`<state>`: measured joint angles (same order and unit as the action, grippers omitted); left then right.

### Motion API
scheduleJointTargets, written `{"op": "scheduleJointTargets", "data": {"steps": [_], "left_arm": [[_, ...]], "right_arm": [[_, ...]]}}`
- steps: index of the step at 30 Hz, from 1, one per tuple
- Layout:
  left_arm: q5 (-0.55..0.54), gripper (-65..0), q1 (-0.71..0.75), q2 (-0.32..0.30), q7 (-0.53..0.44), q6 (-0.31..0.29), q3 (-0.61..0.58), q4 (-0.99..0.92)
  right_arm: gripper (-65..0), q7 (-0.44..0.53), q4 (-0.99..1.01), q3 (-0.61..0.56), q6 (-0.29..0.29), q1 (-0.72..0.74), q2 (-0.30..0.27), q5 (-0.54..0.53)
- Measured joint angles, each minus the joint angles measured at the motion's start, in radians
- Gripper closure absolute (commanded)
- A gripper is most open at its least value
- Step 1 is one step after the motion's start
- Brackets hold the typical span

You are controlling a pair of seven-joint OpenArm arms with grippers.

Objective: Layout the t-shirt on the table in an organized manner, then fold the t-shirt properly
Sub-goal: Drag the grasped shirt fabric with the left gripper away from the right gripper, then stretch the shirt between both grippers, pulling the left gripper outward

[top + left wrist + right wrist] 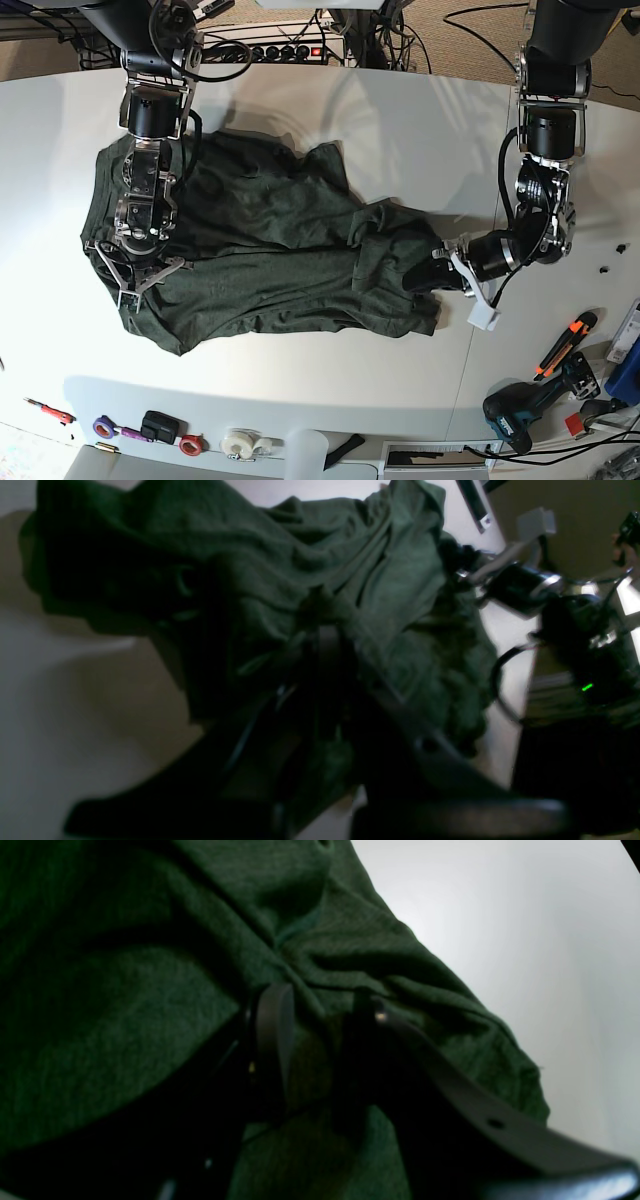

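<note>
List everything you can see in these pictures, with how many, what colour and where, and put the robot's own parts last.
t-shirt: one, dark green, crumpled across the middle of the table.
table: one, white, under everything.
cordless drill: one, teal and black, near right corner.
utility knife: one, orange and black, right edge.
tape rolls: a few, white, red and purple, near edge.
power strip: one, dark with a red switch, behind the far edge.
left gripper: one, black, shut on the t-shirt at its right end.
right gripper: one, black with dark grey jaws, on the t-shirt's left end, cloth between its fingers.
</note>
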<state>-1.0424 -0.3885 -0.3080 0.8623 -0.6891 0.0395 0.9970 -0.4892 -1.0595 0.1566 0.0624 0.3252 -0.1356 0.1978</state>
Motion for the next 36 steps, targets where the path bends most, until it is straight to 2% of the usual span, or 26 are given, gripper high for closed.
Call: {"op": "scheduleJointTargets", "data": {"steps": [2,7,11,18,19,20,22,23,31,33,36], "left_arm": [[0.038,-15.4,0.001,0.0,0.0,0.0,0.0,0.0],[0.051,-15.7,0.003,0.0,0.0,0.0,0.0,0.0],[0.051,-19.7,0.003,0.0,0.0,0.0,0.0,0.0],[0.108,-19.6,0.003,0.0,0.0,0.0,0.0,0.0],[0.12,-18.4,0.003,0.0,0.0,0.0,0.0,0.0],[0.13,-14.5,0.003,0.0,-0.004,0.0,0.0,0.0],[0.133,-1.6,0.003,0.0,-0.004,0.0,0.0,0.0],[0.134,0.0,0.003,0.0,-0.009,0.0,0.0,0.0],[0.119,0.0,0.003,-0.003,-0.029,0.0,0.0,0.0],[0.031,0.0,0.008,-0.024,-0.013,0.0,-0.002,0.015],[-0.058,0.0,0.005,-0.075,0.089,0.0,0.008,0.062]], "right_arm": [[-20.4,-0.002,0.0,0.0,0.0,0.002,0.0,0.0],[-20.4,-0.003,0.0,0.0,0.0,0.004,0.0,0.0],[-20.4,-0.003,0.0,0.0,0.0,0.004,0.0,0.0],[-20.4,-0.003,0.0,0.0,0.0,0.004,0.0,0.0],[-20.4,-0.003,0.0,0.0,0.0,0.004,0.0,0.0],[-20.4,-0.003,0.0,0.0,0.0,0.004,0.0,0.0],[-20.4,-0.003,0.0,0.0,0.0,0.004,0.0,0.0],[-20.4,-0.003,0.0,0.0,0.0,0.004,0.0,0.0],[-20.4,-0.003,0.0,0.0,0.0,0.004,0.0,0.0],[-20.4,-0.003,0.0,0.0,0.006,0.004,0.0,0.0],[-20.4,-0.004,0.001,0.0,0.027,0.004,0.0,0.0]]}}
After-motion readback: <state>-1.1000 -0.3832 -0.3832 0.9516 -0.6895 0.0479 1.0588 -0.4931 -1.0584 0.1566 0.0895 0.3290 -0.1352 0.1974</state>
